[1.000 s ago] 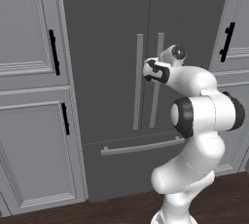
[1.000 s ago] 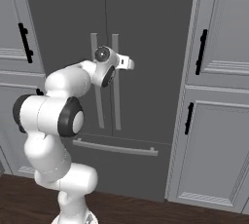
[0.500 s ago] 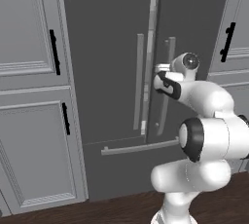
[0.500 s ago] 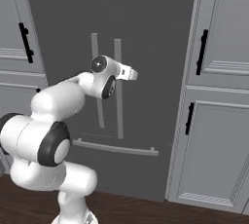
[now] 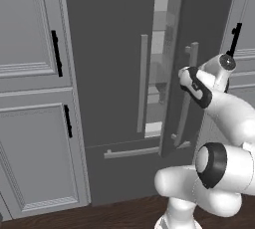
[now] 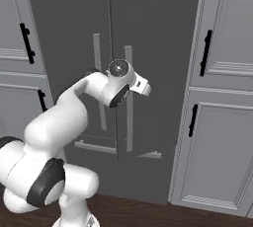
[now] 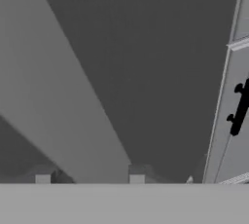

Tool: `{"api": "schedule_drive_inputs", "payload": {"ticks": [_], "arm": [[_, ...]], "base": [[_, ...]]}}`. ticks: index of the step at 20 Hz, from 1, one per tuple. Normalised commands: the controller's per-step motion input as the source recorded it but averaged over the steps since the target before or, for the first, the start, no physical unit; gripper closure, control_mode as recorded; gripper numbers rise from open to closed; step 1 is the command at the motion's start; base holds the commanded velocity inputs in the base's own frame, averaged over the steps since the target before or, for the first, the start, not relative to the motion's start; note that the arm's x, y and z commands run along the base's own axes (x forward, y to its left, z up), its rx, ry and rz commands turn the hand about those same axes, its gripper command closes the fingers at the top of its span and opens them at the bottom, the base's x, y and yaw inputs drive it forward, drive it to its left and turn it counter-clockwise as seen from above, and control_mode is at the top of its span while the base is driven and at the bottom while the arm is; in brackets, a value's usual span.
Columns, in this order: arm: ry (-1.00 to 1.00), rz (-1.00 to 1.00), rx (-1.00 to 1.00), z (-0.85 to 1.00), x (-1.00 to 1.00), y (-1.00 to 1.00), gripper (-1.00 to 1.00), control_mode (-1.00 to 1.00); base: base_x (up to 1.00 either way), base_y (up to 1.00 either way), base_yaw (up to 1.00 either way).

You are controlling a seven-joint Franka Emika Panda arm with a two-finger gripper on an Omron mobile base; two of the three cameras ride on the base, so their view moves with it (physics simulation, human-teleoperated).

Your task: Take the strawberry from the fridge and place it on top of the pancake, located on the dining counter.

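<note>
Light grey panelled cabinets [image 5: 30,98] with black handles [image 5: 57,54] over dark wood floor [image 5: 99,218].

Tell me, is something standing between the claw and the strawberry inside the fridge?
Yes. The right door of the fridge is only partly open, with the claw at its handle. A narrow gap shows pale shelves; the left door remains closed. No strawberry is visible.

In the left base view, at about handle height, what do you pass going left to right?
Black cabinet handle → left fridge door handle → gap showing the pale fridge interior → right fridge door handle, its door swung ajar → gripper at that handle → black handle of the right cabinet.
</note>
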Motion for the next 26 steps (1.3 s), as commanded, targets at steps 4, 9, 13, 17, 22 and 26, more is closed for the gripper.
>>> {"api": "schedule_drive_inputs", "payload": {"ticks": [4, 9, 13, 17, 22, 26], "arm": [[0.10, 0.00, 0.24, -0.02, -0.94, -1.00, 1.00, -1.00], [-0.05, 0.00, 0.24, -0.12, -0.99, -1.00, 1.00, -1.00], [-0.03, -0.01, -0.01, 0.15, -0.99, -0.37, -1.00, -1.00], [0.07, 0.00, -0.37, 0.85, -0.94, 0.88, -1.00, -1.00], [0.41, 0.00, -0.62, 0.31, -0.11, 1.00, -1.00, -1.00], [0.54, 0.10, -0.81, -0.27, 0.09, 1.00, -1.00, -1.00]], "base": [[0.00, 0.00, 0.00], [0.00, 0.00, 0.00], [0.00, 0.00, 0.00], [0.00, 0.00, 0.00], [0.00, 0.00, 0.00], [0.00, 0.00, 0.00]]}}
